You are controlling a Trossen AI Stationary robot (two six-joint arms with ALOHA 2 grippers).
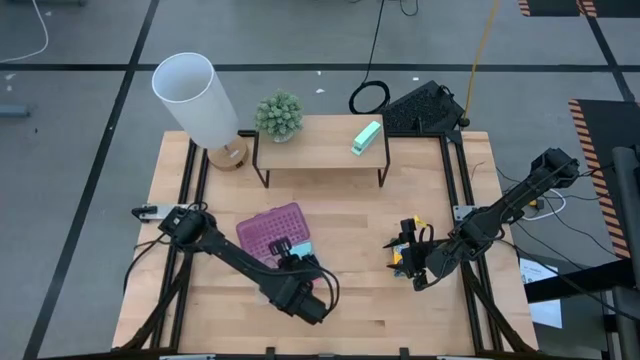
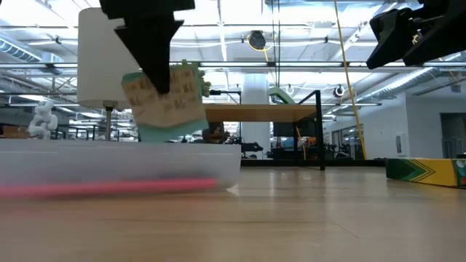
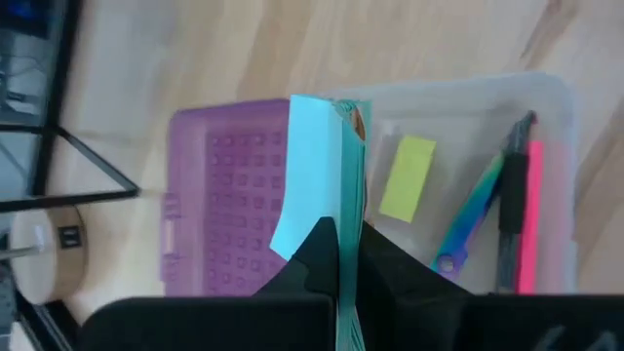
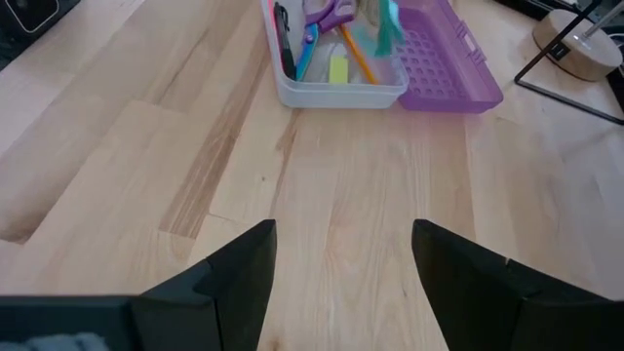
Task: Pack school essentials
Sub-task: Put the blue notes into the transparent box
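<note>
I work in a big open lab hall: beyond my wooden table [image 1: 340, 250] run bright ceiling strip lights [image 2: 306, 29] and pillars [image 2: 255, 109], and around the table lie taped concrete floor [image 1: 80, 120] and loose cables [image 1: 372, 60].

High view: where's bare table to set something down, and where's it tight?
Free: the wood between the clear case and the right claw, and the strip in front of the shelf. Tight: around the case, where the left claw holds the sticky-note pad, and by the crayon box.

High cam overhead, low cam table-level; both wrist cams share clear case [image 4: 336, 68].
</note>
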